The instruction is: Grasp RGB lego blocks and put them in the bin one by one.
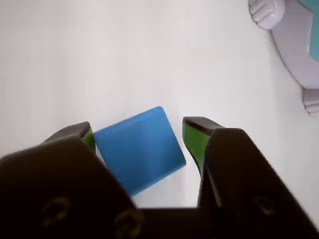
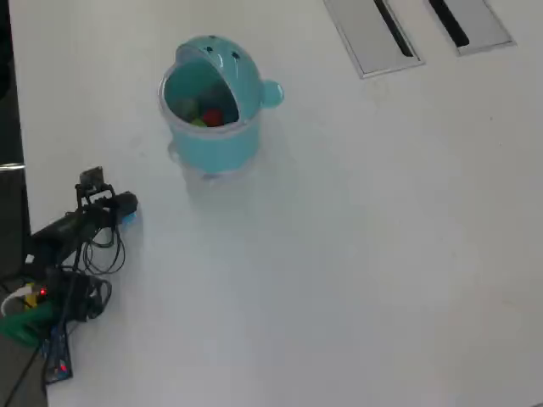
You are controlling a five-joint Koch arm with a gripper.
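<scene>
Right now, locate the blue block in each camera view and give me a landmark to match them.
Wrist view: the blue block sits lower centre, between the open gripper jaws, on the white table.
Overhead view: only a blue sliver shows at the arm's tip, left edge, below-left of the bin.
Shared landmark: the bin, upper right in the wrist view.

Office, seemingly — white desk (image 2: 356,254) with grey cable-slot covers (image 2: 373,34).
</scene>
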